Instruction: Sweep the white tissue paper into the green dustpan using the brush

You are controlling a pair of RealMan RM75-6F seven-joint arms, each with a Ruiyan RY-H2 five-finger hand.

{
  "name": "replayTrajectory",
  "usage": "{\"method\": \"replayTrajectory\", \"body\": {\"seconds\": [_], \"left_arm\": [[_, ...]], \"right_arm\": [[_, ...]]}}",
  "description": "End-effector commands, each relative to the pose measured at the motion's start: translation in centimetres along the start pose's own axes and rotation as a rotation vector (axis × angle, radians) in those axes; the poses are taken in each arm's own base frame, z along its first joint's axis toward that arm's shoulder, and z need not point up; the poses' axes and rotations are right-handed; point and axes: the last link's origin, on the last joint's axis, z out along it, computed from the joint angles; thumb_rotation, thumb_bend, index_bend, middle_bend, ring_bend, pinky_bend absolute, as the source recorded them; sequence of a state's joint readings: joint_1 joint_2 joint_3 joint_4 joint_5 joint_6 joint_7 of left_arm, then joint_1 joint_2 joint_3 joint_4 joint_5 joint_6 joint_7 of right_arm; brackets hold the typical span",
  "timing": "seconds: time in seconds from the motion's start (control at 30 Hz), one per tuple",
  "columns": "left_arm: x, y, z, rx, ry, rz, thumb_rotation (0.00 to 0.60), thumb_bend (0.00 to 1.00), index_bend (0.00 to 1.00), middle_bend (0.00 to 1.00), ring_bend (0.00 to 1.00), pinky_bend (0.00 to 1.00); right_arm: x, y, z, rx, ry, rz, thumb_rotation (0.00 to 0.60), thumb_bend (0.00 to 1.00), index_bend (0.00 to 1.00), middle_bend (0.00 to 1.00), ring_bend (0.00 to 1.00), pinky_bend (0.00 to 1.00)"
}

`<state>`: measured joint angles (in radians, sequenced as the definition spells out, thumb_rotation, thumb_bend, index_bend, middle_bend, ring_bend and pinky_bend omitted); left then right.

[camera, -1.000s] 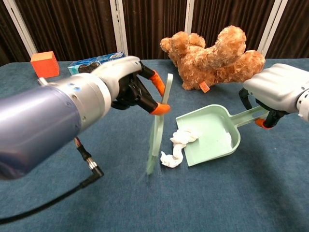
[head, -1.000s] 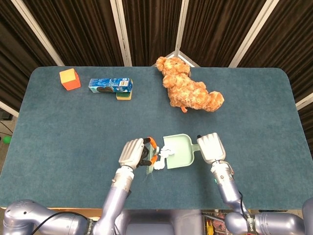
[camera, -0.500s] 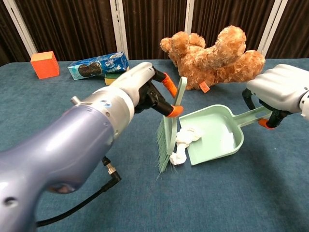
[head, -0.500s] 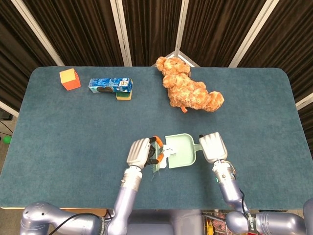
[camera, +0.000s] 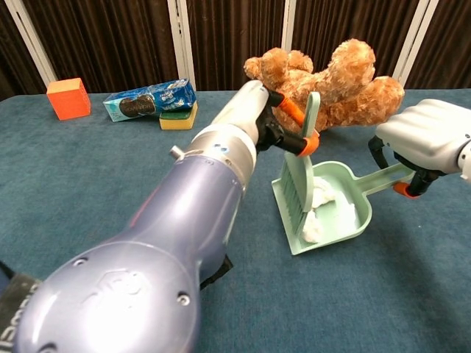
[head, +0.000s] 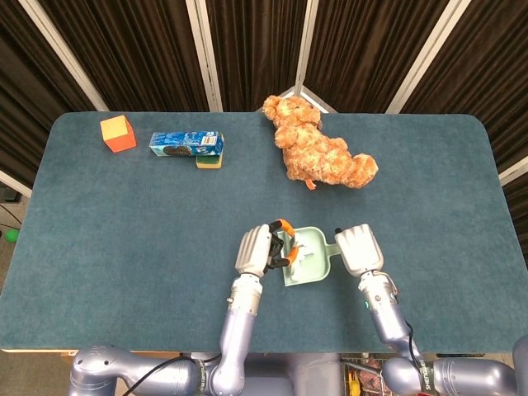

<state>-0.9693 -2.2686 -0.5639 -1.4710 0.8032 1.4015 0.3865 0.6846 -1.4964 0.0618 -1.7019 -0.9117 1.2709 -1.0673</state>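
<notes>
The white tissue paper (camera: 315, 213) is lying inside the green dustpan (camera: 346, 193), bunched against the brush (camera: 300, 180) bristles. The brush is standing nearly upright, its bristles resting at the dustpan's open mouth. My left hand (head: 257, 248) is gripping the brush by its handle, fingers closed around it. My right hand (camera: 429, 140) is holding the dustpan's handle (camera: 383, 176), fingers curled over it, keeping the pan flat on the desk (head: 124, 247). Beyond the dustpan, a brown teddy bear (head: 322, 153) is lying on the desk. Toward the far left are sitting a blue cookie package (head: 186, 143), a yellow sponge (head: 209, 162) touching it, and an orange cube (head: 117, 133).
</notes>
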Motion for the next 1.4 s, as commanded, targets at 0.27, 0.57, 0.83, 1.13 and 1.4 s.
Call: {"method": "replayTrajectory", "body": {"seconds": [0.27, 0.57, 0.83, 1.13, 1.4], "left_arm": [[0.8, 1.6, 0.5, -0.041, 0.050, -0.044, 0.600, 0.63, 0.79, 1.00, 0.98, 1.00], [2.8, 1.9, 0.5, -0.091, 0.061, -0.034, 0.600, 0.62, 0.78, 1.00, 0.98, 1.00], [4.5, 1.6, 0.5, -0.105, 0.076, -0.033, 0.600, 0.62, 0.78, 1.00, 0.98, 1.00], [8.4, 1.6, 1.0, -0.130, 0.127, 0.007, 0.600, 0.62, 0.78, 1.00, 0.98, 1.00], [12.3, 0.6, 0.5, -0.272, 0.159, 0.298, 0.600, 0.62, 0.79, 1.00, 0.98, 1.00]], "right_arm": [[-0.5, 0.6, 0.0, -0.008, -0.014, 0.011, 0.600, 0.45, 0.67, 0.84, 0.83, 0.86], [-1.1, 0.4, -0.3, -0.007, -0.032, 0.018, 0.600, 0.45, 0.67, 0.84, 0.83, 0.86], [-1.1, 0.4, -0.5, -0.005, -0.037, 0.010, 0.600, 0.45, 0.21, 0.84, 0.82, 0.86], [-0.7, 0.4, -0.9, -0.020, -0.052, -0.009, 0.600, 0.45, 0.00, 0.84, 0.78, 0.86], [-0.5, 1.1, -1.4, -0.043, -0.055, -0.008, 0.600, 0.45, 0.00, 0.84, 0.78, 0.86]]}}
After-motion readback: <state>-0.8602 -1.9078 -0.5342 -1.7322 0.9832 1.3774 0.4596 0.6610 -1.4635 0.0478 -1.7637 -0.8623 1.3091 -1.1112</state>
